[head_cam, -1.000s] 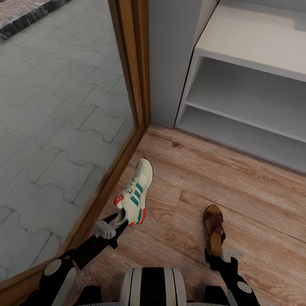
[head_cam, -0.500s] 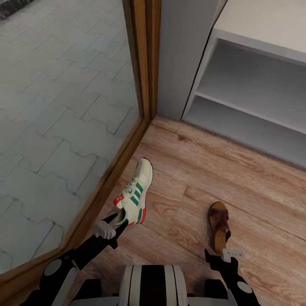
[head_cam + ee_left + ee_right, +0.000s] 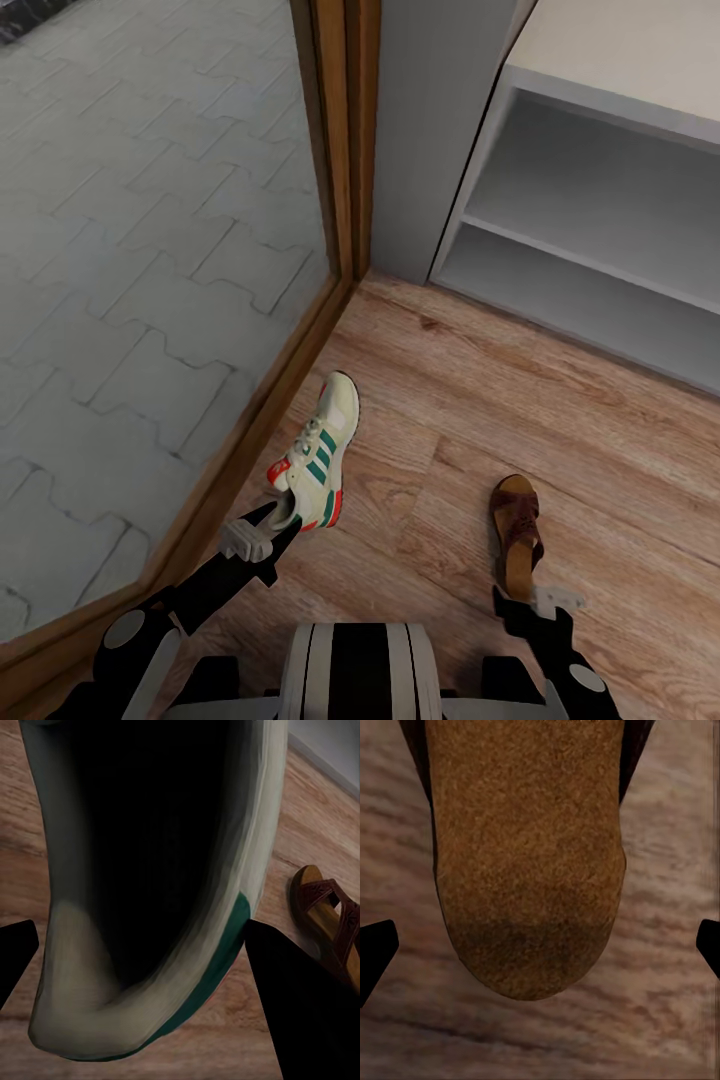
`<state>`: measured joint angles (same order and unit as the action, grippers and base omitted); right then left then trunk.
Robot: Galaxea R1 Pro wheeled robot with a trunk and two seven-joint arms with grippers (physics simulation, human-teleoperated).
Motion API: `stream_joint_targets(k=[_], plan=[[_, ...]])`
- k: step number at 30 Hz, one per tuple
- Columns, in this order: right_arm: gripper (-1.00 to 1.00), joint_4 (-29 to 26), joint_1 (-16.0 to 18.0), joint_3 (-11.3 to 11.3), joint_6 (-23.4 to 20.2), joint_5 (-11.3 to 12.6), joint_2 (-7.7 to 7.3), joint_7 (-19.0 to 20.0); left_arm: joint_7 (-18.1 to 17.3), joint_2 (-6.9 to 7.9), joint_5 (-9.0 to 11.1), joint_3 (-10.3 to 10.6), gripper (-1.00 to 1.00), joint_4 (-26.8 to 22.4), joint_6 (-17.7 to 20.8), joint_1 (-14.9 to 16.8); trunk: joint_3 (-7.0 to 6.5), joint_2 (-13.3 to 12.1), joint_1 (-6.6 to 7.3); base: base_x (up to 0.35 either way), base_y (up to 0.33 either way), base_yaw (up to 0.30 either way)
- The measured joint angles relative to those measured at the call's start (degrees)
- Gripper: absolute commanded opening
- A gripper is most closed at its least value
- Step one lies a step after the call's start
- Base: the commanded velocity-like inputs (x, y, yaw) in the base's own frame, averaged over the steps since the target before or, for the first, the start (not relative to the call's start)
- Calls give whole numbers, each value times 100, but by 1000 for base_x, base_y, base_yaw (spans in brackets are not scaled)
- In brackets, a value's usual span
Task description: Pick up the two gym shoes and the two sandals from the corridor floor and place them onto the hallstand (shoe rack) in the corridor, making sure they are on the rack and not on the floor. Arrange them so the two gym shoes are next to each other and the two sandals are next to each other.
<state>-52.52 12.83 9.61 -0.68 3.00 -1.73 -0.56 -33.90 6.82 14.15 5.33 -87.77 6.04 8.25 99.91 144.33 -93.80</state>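
Left gripper [image 3: 275, 520]: fingers [image 3: 300, 1009] set apart on either side of the gym shoe's heel. In the left wrist view the dark tips flank the shoe opening with the heel between them; whether they press the shoe cannot be told. The gym shoe [image 3: 318, 458] has its toe pointing away from the robot, just beside the wooden door frame [image 3: 345, 140].

Right gripper [image 3: 520, 598]: fingers [image 3: 375, 952] spread wide. In the right wrist view the tips sit at the far edges with the sandal's tan heel end between them, clear of both. Nothing gripped. The sandal [image 3: 517, 530] lies flat on the floor, heel toward the gripper, well apart from the gym shoe.

Rack [image 3: 600, 180]: white, against the wall ahead and to the right, two open compartments in view. Grey paving [image 3: 130, 250] lies beyond the door frame on the left.
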Motion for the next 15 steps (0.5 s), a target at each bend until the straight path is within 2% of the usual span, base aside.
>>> stream_joint_targets(k=[6,13,15], plan=[[100,0,-1,22,1,-4,5,0,-2,0,0,1,-100,0,-2,1,9,0,0,0,0,-151],[100,1,0,25,4,-4,6,0,-5,0,0,0,-100,0,0,0,12,0,0,0,0,-28],[100,0,0,23,4,-4,6,0,-3,0,-3,0,-100,0,-1,0,56,3,-5,0,0,-5]])
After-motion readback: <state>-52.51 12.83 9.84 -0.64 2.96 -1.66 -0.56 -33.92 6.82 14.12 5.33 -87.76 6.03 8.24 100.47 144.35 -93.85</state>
